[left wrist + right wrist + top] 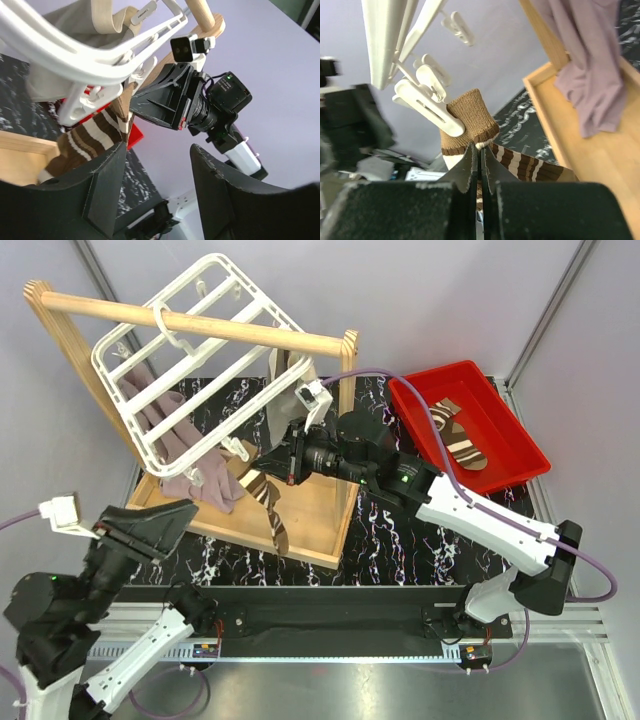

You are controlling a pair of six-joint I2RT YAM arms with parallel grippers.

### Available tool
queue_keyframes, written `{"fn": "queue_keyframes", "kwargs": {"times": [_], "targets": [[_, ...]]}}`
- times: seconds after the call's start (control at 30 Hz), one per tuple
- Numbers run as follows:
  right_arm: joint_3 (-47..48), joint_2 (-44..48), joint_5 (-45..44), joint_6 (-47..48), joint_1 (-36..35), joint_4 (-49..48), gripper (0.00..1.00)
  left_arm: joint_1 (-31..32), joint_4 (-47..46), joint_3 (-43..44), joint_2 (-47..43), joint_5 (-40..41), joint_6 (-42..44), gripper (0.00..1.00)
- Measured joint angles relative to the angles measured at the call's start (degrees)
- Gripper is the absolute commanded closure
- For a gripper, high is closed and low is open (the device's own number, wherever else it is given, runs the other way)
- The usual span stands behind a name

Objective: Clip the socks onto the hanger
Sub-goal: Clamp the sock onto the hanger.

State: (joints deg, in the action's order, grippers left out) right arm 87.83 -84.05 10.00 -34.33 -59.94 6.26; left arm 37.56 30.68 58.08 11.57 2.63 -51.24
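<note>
Socks sit well apart: the first sock (pixel 472 117) is pinched between our right gripper's (pixel 480 156) fingers, and the second sock (pixel 455 435) lies in the red bin (pixel 495 420), far from both sets of fingers. Our right fingers are pressed tight together on the first sock just under its brown cuff. The cuff stands up above the fingertips, and the striped leg drops away below and behind them. A white clip (pixel 427 107) of the hanger (pixel 385 40) touches the cuff's side just above the fingertips (we cannot tell whether it bites the fabric or only rests against it). A second clip hangs higher, clear of the sock.

From above, the first sock dangles from the right fingers under the low edge of the tilted hanger, over the wooden stand (pixel 200 322). The mauve cloth (pixel 200 485) hangs just beside it, on the far side from the right arm.

Our left gripper (pixel 157 147) is about half open with nothing between its fingers. In its wrist view the striped sock shows just past the tip of the finger on the picture's left, outside the gap and not touching it. The hanger's frame runs above both fingertips, and the right gripper's body is seen through the gap
</note>
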Motion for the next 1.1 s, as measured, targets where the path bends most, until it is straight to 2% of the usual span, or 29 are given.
{"fn": "queue_keyframes", "kwargs": {"times": [0.23,0.47,0.6,0.73,0.93,1.1], "targets": [[0.0,1.6,-7.6,7.7,0.0,7.8,1.00,0.0,15.3,12.8,-0.2,9.0,9.7,0.38],[0.0,5.6,-12.9,15.3,0.0,11.9,0.92,0.0,21.7,14.2,0.0,18.3,12.3,0.35],[0.1,7.3,-13.4,18.4,0.0,12.9,0.92,0.0,21.3,14.1,2.3,20.1,13.7,0.27],[1.1,7.5,-13.4,21.2,0.0,13.9,0.91,0.0,16.2,11.9,6.7,16.5,16.8,0.32],[2.4,7.5,-13.5,24.6,0.0,15.6,0.87,0.0,8.9,7.8,13.1,8.2,20.7,0.30],[2.6,7.5,-13.6,26.3,0.0,16.3,0.83,0.0,6.8,9.0,17.0,8.2,21.9,0.30]]}}
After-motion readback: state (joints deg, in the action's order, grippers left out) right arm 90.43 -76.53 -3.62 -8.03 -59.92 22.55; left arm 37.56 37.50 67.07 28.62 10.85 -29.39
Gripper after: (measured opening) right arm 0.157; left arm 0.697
